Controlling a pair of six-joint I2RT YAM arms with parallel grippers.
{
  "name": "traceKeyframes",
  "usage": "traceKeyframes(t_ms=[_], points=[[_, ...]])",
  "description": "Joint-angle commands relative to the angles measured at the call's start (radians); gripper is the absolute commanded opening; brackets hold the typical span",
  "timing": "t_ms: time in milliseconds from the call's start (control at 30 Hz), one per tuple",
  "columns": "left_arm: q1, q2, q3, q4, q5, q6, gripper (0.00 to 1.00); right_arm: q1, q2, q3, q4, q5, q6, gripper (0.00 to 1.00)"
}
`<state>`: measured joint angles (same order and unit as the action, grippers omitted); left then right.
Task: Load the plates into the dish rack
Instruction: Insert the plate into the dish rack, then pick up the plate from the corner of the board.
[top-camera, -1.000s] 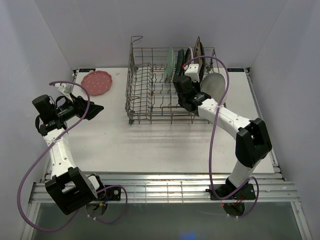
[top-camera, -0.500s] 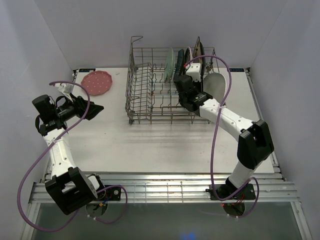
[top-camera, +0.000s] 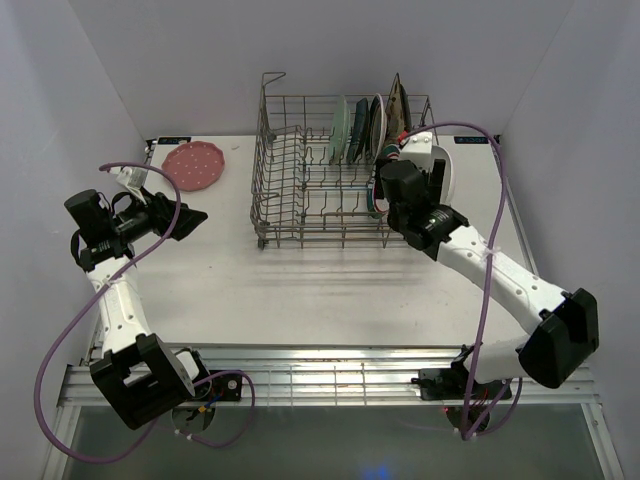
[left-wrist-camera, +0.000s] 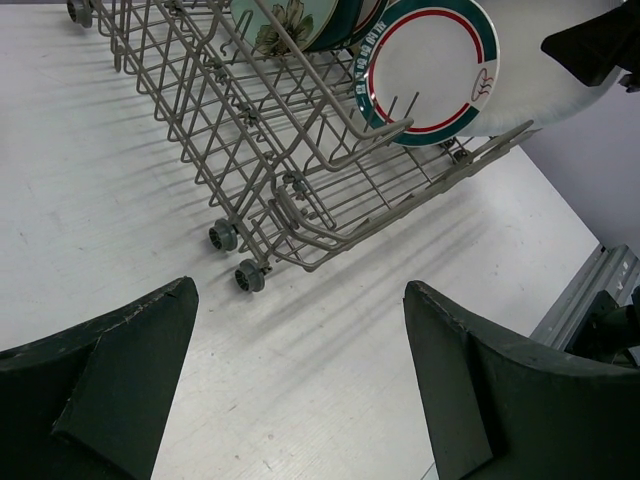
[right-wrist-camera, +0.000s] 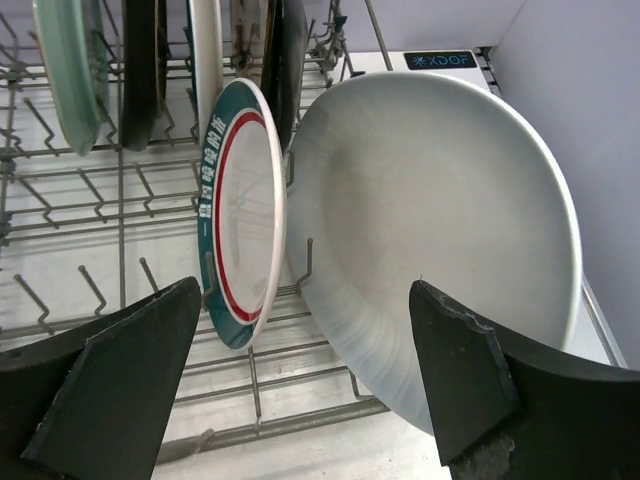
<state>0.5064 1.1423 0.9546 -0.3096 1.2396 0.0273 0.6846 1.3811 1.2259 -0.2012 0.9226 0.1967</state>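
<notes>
Starting with the white counter, carrying everything. Finding the big grey dish rack standing at the back of it. Seeing a row of plates standing on edge at the rack's right end. Spotting the big white plate leaning on that end, seemingly outside it. Noticing the round plate with the green and red rim standing between the prongs, just beside the white one, tilting a bit. Spotting the pink dotted plate lying flat at the back left, well apart from the rack, not yet loaded. Holding the right hand wide open near those two plates, gripping nothing. Holding the left hand wide open and empty too, off to the left. Worrying about a bump: pulling back carelessly, maybe knocking the round plate over or sending the leaning white plate sliding down flat.
</notes>
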Motion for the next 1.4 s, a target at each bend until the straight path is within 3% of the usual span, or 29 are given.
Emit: traceKeyframes(t_ms=[0, 533, 800, 1367], points=[[-0.003, 0.008, -0.002, 0.010, 0.001, 0.020, 0.94, 0.006, -0.092, -0.048, 0.080, -0.074, -0.002, 0.90], [-0.003, 0.073, 0.016, 0.030, -0.107, 0.045, 0.98, 0.006, -0.491, -0.445, 0.296, -0.474, 0.086, 0.90], [-0.002, 0.143, 0.029, 0.099, -0.180, 0.095, 0.98, 0.006, -0.576, -0.543, 0.332, -0.619, 0.118, 0.90], [-0.020, 0.509, 0.280, 0.198, -0.288, 0.499, 0.98, 0.006, -0.642, -0.586, 0.344, -0.740, 0.129, 0.90]])
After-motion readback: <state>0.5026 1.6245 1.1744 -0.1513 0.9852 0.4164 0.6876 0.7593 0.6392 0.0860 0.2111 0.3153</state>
